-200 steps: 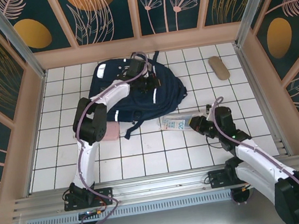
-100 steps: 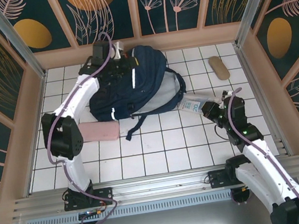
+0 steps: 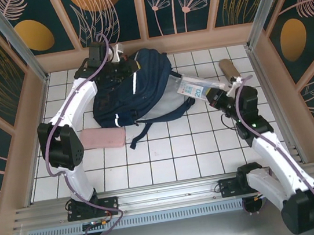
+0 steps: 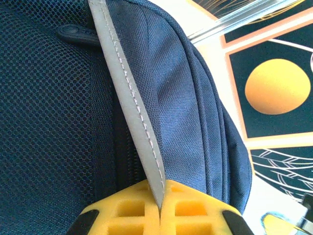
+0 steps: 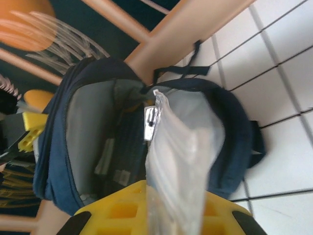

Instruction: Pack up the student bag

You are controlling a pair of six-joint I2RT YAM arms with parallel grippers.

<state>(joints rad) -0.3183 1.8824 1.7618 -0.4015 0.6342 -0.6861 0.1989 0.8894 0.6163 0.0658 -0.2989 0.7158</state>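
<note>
The student bag lies on the white-tiled desk in the upper middle of the top view, tilted, with 1 end toward the upper left. It is large, of navy-blue fabric, with thin white reflective stripes and dark straps trailing from its lower edge. The main compartment is unzipped and pale grey lining shows along its lower right side. The right wrist view looks into that gaping mouth at the left of the frame. In the left wrist view, 1 grey-white stitched stripe crosses the mesh and weave, pinched at the bottom by the closed left gripper.
</note>
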